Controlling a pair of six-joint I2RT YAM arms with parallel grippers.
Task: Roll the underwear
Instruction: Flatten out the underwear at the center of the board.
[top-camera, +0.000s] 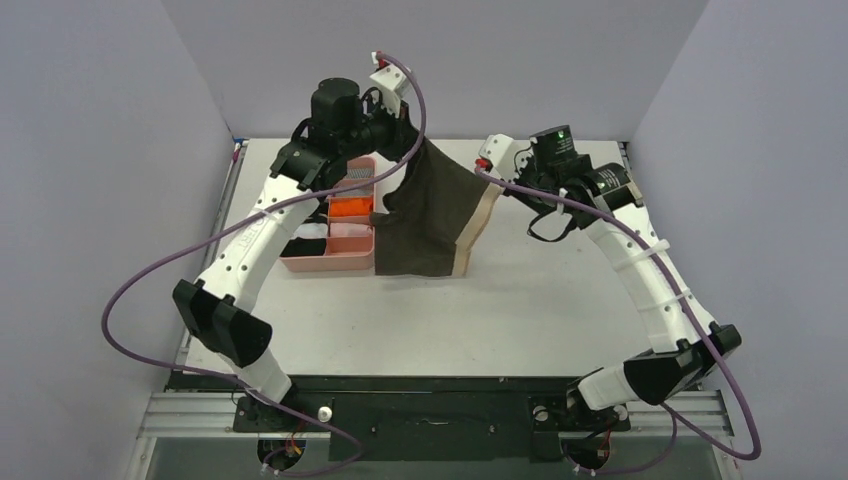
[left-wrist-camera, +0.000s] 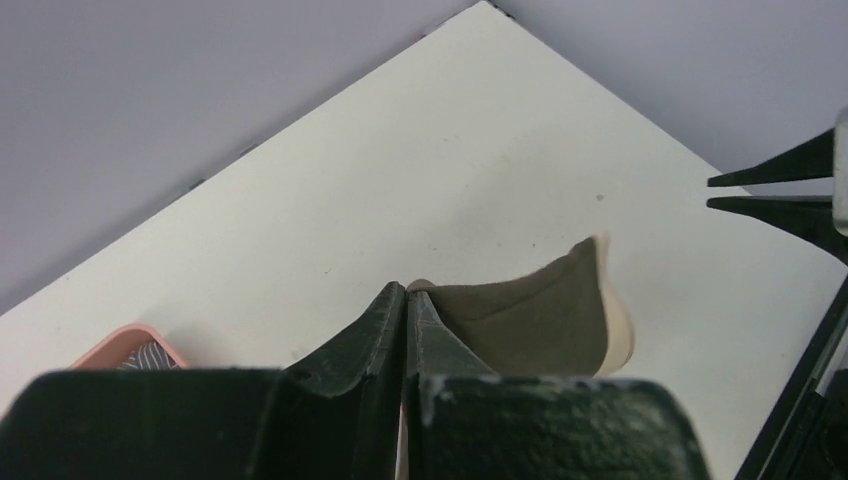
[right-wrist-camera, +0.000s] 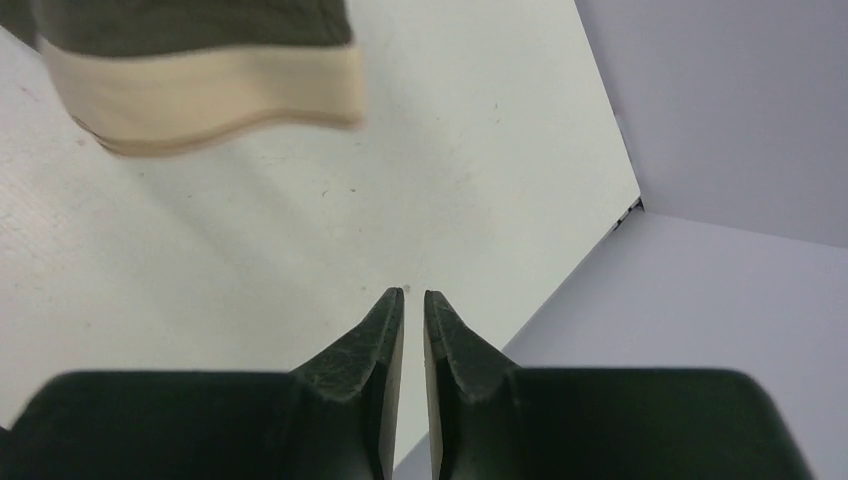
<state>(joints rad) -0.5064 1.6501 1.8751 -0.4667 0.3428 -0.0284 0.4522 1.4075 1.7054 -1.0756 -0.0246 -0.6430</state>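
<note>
Underwear (top-camera: 430, 215): up in the air over the middle of the surface (top-camera: 540, 310), spread like a dark sheet, hanging just right of the pink tray (top-camera: 330, 268). Top corner pinched by the left fingers (left-wrist-camera: 400, 300), clenched tight on the cloth, with dark fabric spilling out just past the tips in the left wrist view. Beige waistband (top-camera: 478, 222) down the garment's right-hand side, tilted, lower end nearer the arm bases. Lower hem down by the tray's near right corner; touching the surface or not, cannot tell from above.

Over to the right fingers (right-wrist-camera: 398, 305): almost together, only a thin slit between, nothing in it. Aimed at bare surface in the right wrist view, with the waistband floating well apart at the upper left and its shadow underneath. Seen from the top, sitting just beside the waistband's upper end; contact there not clear.

And in the tray: orange cloth (top-camera: 350, 207) in a middle compartment, grey striped cloth (top-camera: 360, 176) at the far end.
</note>
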